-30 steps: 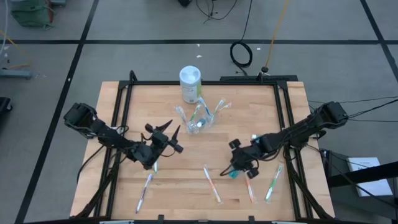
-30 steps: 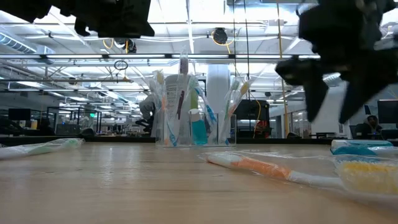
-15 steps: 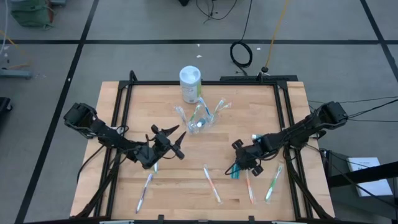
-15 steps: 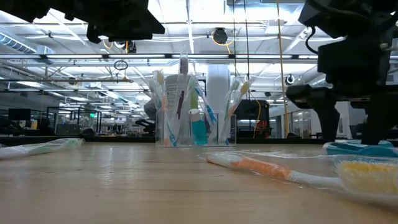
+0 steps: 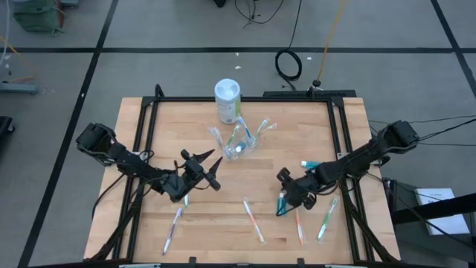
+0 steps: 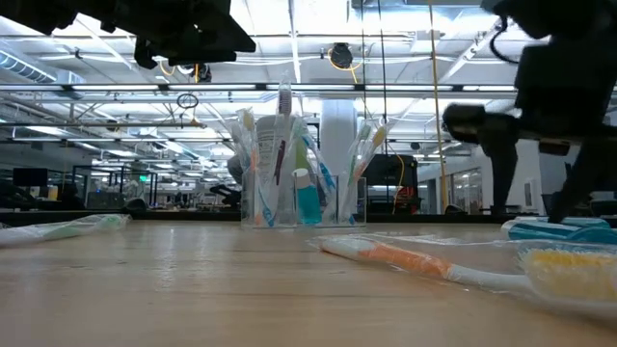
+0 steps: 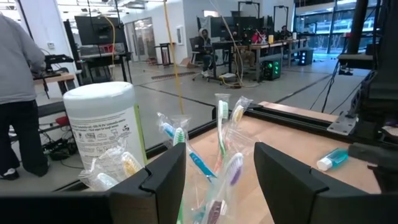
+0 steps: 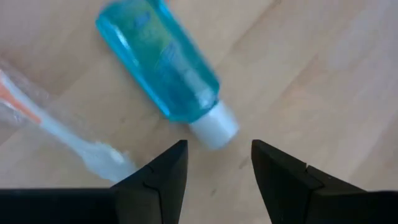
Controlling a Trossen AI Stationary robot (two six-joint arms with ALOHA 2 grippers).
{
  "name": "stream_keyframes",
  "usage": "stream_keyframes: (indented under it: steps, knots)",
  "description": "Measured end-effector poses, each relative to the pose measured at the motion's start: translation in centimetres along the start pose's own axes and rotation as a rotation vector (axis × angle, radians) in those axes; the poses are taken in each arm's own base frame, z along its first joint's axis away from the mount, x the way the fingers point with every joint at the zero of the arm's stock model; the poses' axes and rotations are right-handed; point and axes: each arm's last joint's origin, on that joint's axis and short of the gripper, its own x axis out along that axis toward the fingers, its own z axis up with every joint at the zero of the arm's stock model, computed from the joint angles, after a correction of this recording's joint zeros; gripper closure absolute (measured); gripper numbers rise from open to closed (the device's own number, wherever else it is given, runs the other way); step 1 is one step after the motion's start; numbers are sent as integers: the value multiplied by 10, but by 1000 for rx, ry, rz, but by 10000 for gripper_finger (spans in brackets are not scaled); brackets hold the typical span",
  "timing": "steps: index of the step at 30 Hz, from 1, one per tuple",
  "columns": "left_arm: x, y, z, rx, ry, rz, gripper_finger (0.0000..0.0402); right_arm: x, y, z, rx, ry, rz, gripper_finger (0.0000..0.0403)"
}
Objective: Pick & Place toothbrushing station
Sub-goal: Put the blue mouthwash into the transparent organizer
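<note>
- The small teal, white-capped toothpaste tube (image 8: 163,70) lies flat on the wooden bench (image 5: 149,134) toward its right edge, touching nothing but the wood, with an orange-handled wrapped toothbrush (image 8: 50,121) just beside it.
- The right pincer (image 5: 285,199) hovers directly over the tube, its jaws parted and empty.
- The tube looks light, smooth and likely slippery. Its round body could roll, so across the middle of the teal body seems the safest hold, not the cap.
- The small clear plastic cup (image 5: 239,146) stands near the far edge at mid-bench. It holds several pastel toothbrushes and a teal tube, all upright or leaning.
- More wrapped toothbrushes lie loose near the front edge. They look thin, light and crinkly.
- The left pincer (image 5: 209,170) waits left of the cup, released and empty.
- A white cylindrical canister with a green label (image 5: 227,100) stands behind the cup.
</note>
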Motion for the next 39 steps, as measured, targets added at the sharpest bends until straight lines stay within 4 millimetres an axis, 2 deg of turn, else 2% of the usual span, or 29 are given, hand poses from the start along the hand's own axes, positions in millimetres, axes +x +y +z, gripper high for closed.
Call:
stream_keyframes:
  steps: [8,17,29,39]
  knots:
    - [0,0,-1,4,2,-12,206,-7,5,4,-331,10,-58,234]
    - [0,-2,-1,-2,4,-73,206,5,7,3,-576,31,-13,234]
    - [0,-2,-2,3,5,-73,206,16,9,5,-629,-5,40,240]
    - [0,-2,-5,41,20,-74,206,17,7,4,-581,25,-6,314]
